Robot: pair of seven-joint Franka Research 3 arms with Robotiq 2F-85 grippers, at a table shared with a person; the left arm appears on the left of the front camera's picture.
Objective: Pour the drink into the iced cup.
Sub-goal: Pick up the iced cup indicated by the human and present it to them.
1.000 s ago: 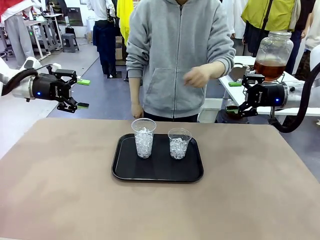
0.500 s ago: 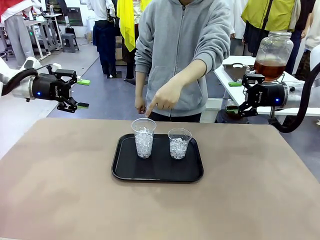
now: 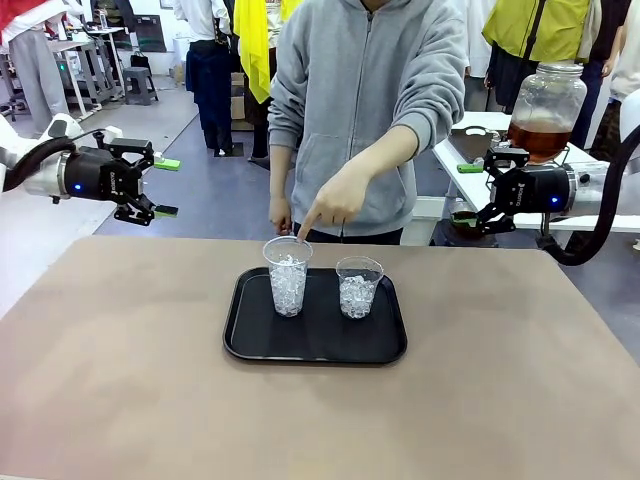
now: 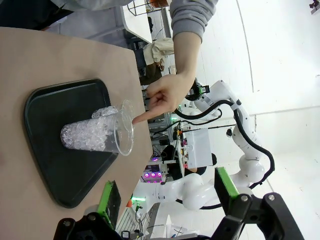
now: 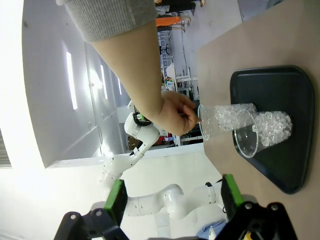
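**A:** How are the pincers standing?

**B:** The left pincer (image 3: 165, 187) is hanging in the air with its green pads spread wide and is gripping nothing. The right pincer (image 3: 466, 193) is hovering on the other side, just as wide apart and also bare.

**A:** Where is the drink sitting?

**B:** The drink (image 3: 538, 138) is filling the lower part of a round glass jar (image 3: 548, 95). The jar is standing on a white surface just behind and above the right pincer, apart from it.

**A:** And the cups?

**B:** Two clear cups of ice are standing on a black tray (image 3: 245, 345) on the brown surface (image 3: 120, 380), between the two pincers and lower than both. The taller cup (image 3: 288, 277) is standing nearer the left pincer, and the shorter cup (image 3: 359, 287) nearer the right. A person's hand (image 3: 338, 198) is pointing one finger down, just at the taller cup's rim.
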